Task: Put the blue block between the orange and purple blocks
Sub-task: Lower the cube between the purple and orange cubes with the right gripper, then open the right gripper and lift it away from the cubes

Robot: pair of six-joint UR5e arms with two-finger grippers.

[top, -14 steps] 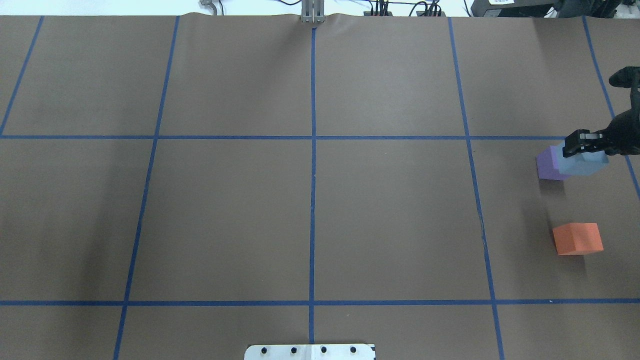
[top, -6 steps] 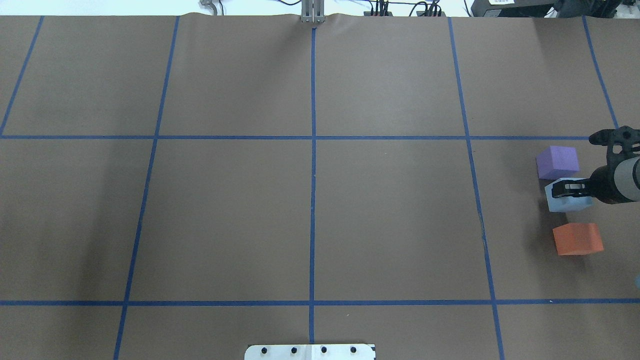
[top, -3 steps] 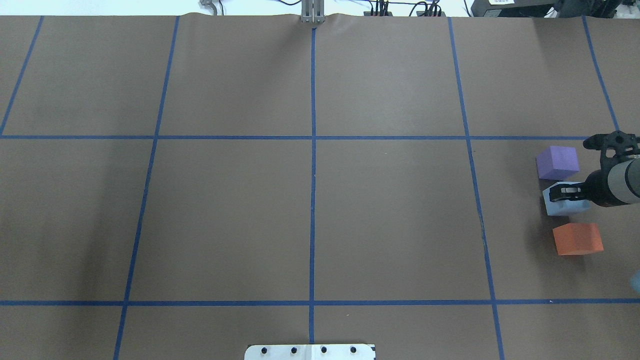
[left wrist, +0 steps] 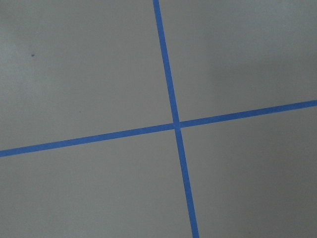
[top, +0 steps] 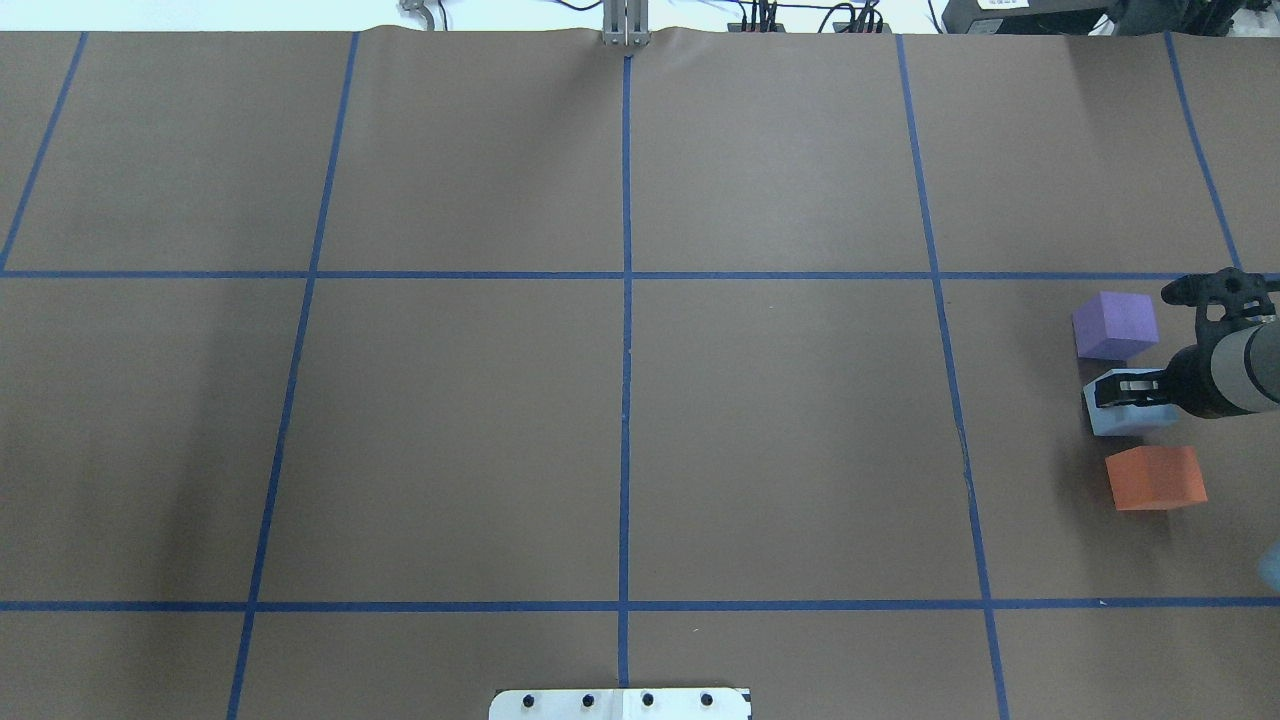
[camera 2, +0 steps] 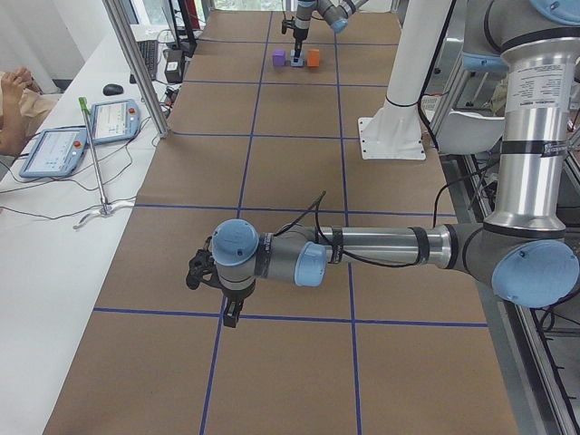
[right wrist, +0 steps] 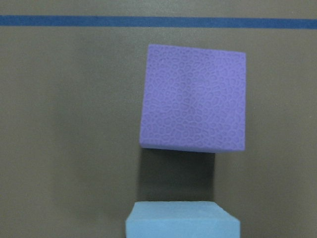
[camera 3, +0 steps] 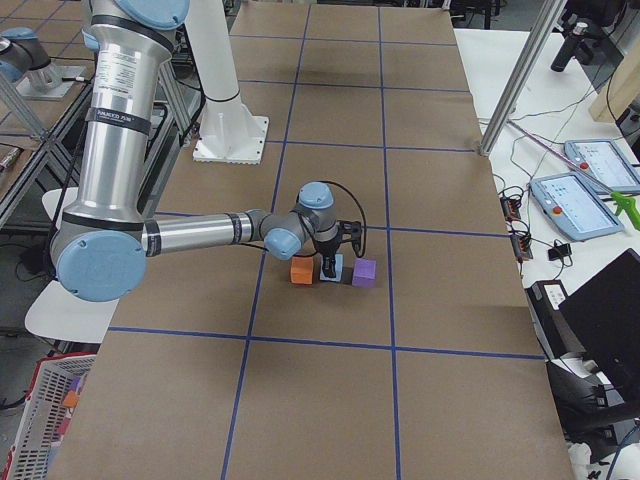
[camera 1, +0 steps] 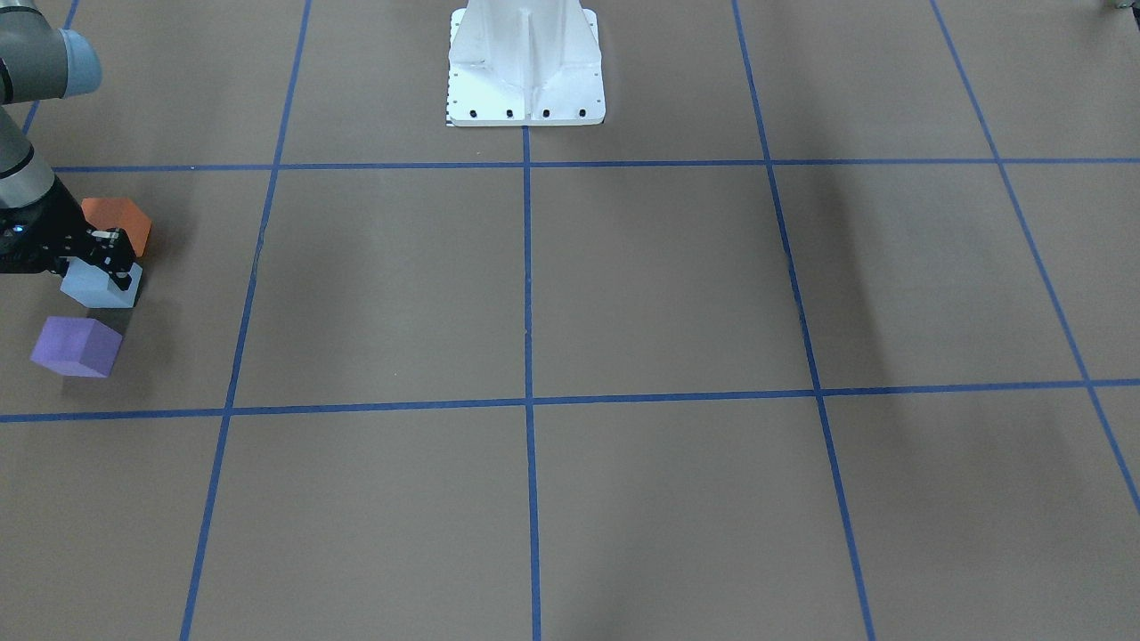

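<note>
The light blue block [top: 1120,417] sits between the purple block [top: 1115,325] and the orange block [top: 1155,478], at the table's far right. My right gripper [top: 1118,390] is opening around the blue block from above, low over the table. The front view shows the same row: orange block [camera 1: 120,221], blue block [camera 1: 96,287], purple block [camera 1: 76,347], with the right gripper [camera 1: 111,264] on the blue one. The right wrist view shows the purple block [right wrist: 193,111] and the blue block's top edge [right wrist: 182,222]. My left gripper [camera 2: 230,315] hovers over the table's left end; I cannot tell whether it is open.
The brown table [top: 620,420] is marked with a grid of blue tape lines. The robot's white base [camera 1: 525,67] stands at the near middle edge. The left wrist view shows only a tape crossing [left wrist: 176,124].
My right gripper has carried the blue block from beside the purple block toward the robot and down into the gap between the purple and orange blocks.
</note>
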